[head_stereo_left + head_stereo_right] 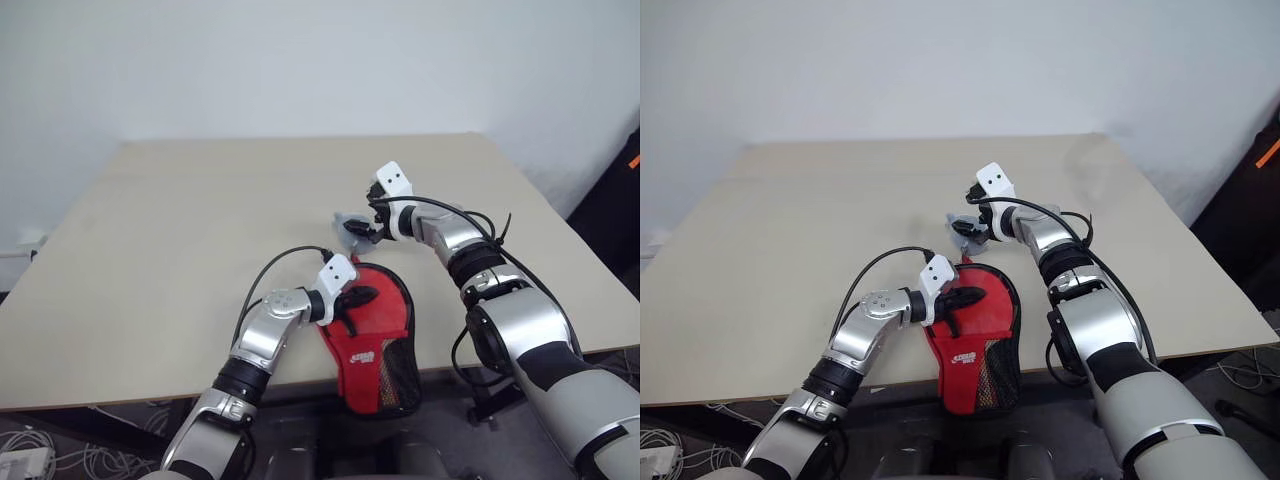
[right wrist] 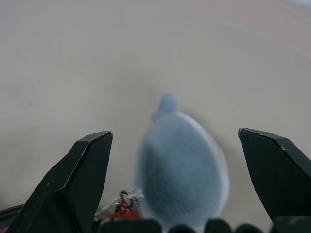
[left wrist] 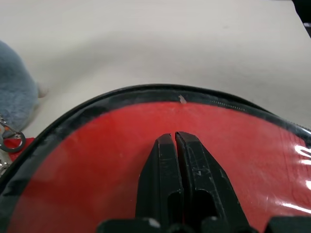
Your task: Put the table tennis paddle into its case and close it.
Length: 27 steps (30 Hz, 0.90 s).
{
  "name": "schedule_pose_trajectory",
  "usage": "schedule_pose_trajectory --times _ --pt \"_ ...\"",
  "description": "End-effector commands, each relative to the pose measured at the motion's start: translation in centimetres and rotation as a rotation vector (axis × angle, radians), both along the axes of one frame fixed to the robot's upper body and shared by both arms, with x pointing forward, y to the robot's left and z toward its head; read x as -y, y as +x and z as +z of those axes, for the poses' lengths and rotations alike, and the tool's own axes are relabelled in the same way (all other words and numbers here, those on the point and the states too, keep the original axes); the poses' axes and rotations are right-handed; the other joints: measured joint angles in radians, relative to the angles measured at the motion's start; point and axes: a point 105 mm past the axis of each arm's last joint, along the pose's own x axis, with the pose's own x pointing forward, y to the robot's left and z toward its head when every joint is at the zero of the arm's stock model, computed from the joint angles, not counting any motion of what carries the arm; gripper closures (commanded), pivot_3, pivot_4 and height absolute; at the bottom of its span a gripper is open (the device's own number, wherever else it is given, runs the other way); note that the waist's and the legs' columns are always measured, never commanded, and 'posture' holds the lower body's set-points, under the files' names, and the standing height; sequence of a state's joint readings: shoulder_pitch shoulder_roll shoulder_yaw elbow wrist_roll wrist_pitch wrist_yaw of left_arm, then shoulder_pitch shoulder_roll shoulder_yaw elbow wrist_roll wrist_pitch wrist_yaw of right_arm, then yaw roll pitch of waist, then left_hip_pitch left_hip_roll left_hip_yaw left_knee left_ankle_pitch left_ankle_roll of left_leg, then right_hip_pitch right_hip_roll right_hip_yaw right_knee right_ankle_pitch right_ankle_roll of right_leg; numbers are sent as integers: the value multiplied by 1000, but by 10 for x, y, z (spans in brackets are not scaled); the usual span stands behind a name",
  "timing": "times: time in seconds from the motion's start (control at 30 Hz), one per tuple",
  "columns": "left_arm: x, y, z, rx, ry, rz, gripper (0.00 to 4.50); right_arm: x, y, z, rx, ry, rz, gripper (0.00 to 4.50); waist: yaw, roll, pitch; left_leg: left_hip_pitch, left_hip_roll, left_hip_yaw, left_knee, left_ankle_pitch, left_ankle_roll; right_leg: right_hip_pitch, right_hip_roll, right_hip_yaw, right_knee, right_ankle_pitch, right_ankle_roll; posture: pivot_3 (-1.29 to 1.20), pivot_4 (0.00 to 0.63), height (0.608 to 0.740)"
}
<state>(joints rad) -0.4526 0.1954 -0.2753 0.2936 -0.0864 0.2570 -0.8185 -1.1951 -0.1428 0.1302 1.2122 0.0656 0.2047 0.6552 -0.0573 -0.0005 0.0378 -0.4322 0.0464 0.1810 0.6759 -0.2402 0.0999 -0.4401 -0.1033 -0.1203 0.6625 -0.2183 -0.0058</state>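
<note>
Left gripper (image 3: 175, 138) with its two black fingers (image 3: 197, 170) pressed fully together, gripping nothing, tips lying over the see-through face of the case (image 1: 375, 340), over the red beneath the film; contact with the film not certain. Right gripper (image 2: 175, 141) spread wide, its two fingers (image 2: 80, 174) standing either side of a small pale grey-blue fluffy lump (image 2: 182, 170) without closing on it; touching or not, cannot tell. One case, lying at the near edge of the bench (image 1: 150, 260), roughly midway along that edge, its narrow handle end hanging out past the edge, round end pointing toward the far edge. One table tennis paddle (image 1: 385, 300), inside the case, red face showing through the clear side within the black trim; handle not made out. Zip line visible along the rounded rim in the left wrist view; whether drawn fully shut, cannot tell. One fluffy lump, just beyond the round end of the case toward the far edge, with a small metal ring (image 3: 10, 141) and bit of chain beside it near the case rim. Two grippers, four fingers in all.
</note>
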Motion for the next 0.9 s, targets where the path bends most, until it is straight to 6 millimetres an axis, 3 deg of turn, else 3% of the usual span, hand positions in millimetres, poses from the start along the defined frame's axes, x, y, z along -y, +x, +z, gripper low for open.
schedule_pose_trajectory --times 0.03,0.6,0.7,0.9 --pt "1 1 7 34 32 -24 4484 -5 6 16 67 18 -22 0 -1 1 0 0 0 0 0 0 0 0 0 0 0 0 0 0 0 706" --pt "-13 2 3 30 73 -1 4484 -15 4 -5 6 34 -104 0 -17 3 -2 0 0 2 -3 1 -2 -2 1 1 0 0 0 0 0 706" --pt "-14 2 2 31 77 3 4500 -17 3 -7 -1 36 -102 514 -17 3 -2 0 0 2 -3 1 -2 -2 1 1 0 0 0 0 0 706" --pt "-17 3 2 37 81 15 4500 -21 1 -12 -12 29 -97 2595 -17 3 -2 0 0 2 -3 1 -2 -2 1 1 0 0 0 0 0 706"
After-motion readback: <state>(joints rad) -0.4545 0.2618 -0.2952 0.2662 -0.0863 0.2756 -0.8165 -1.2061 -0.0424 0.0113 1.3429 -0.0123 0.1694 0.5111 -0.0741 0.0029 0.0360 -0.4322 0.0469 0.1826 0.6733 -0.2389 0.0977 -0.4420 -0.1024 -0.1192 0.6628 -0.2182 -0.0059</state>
